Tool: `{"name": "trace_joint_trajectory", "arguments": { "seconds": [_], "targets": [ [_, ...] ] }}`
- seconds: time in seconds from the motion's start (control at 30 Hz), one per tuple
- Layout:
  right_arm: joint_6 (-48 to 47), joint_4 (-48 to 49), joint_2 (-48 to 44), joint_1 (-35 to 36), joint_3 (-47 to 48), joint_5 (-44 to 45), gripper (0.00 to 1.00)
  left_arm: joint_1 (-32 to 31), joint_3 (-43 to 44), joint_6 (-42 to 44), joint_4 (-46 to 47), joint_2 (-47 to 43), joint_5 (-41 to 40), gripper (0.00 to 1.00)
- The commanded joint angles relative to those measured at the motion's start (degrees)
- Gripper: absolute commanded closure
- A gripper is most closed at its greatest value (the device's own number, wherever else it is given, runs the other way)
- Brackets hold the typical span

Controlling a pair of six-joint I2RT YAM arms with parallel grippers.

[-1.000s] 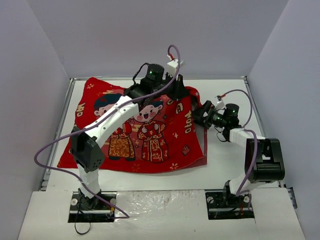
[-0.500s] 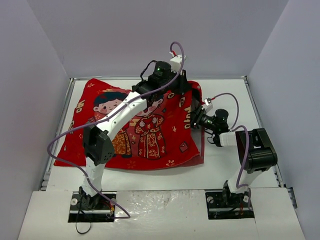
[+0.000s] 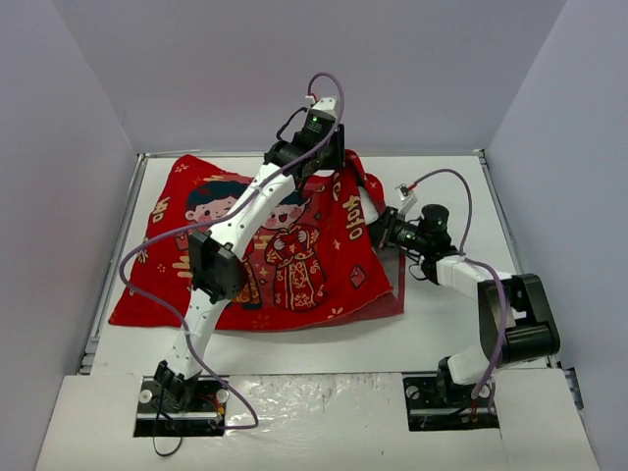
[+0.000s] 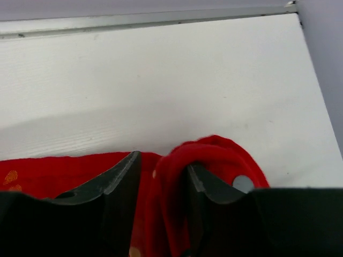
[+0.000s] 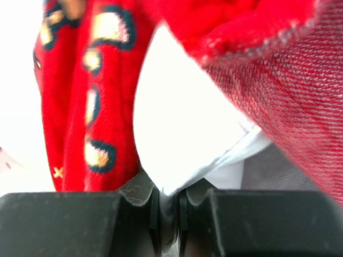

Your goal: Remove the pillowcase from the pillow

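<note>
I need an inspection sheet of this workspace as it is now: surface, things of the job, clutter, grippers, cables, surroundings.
Surface: white table with a metal rail along its edges.
Job's things: red pillowcase spread over the table; white pillow shows at its opening in the right wrist view.
Clutter: nothing seen.
Grippers: left gripper open around bunched pillowcase at the far edge; right gripper shut on a fold of the pillow.
Cables: purple cables loop from both arms.
Surroundings: plain grey walls on three sides.

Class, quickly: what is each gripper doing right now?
Left gripper: open around the pillowcase.
Right gripper: closed on the pillow.
</note>
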Motion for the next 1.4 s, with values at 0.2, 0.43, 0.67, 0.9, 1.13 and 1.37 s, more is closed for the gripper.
{"name": "trace_joint_trajectory", "arguments": {
  "seconds": [0.2,0.43,0.67,0.9,1.13,1.37],
  "targets": [
    [-20.88,-20.9,-3.77,4.12,8.36,1.1,1.0,1.12,1.59,-2.01,11.22,1.19,17.22,0.18],
    [-27.74,-28.19,-5.26,4.56,11.36,3.03,1.0,0.94,1.15,0.7,11.44,-0.13,27.44,0.13],
    [-31.52,-31.1,-5.96,5.0,13.11,3.47,1.0,-0.37,-2.72,4.4,7.92,-0.48,28.17,0.15],
    [-35.22,-35.75,-7.63,5.1,15.14,4.61,1.0,0.15,3.35,3.88,1.24,6.03,17.1,0.72],
    [-33.28,-35.85,-10.44,-5.09,13.03,3.48,1.0,4.19,-18.03,5.46,3.5,-5.73,12.0,0.83],
    [-32.93,-35.76,-11.06,-7.83,12.24,3.65,1.0,7.44,-36.97,3.44,11.32,-16.81,11.46,0.74]
  ]
}}
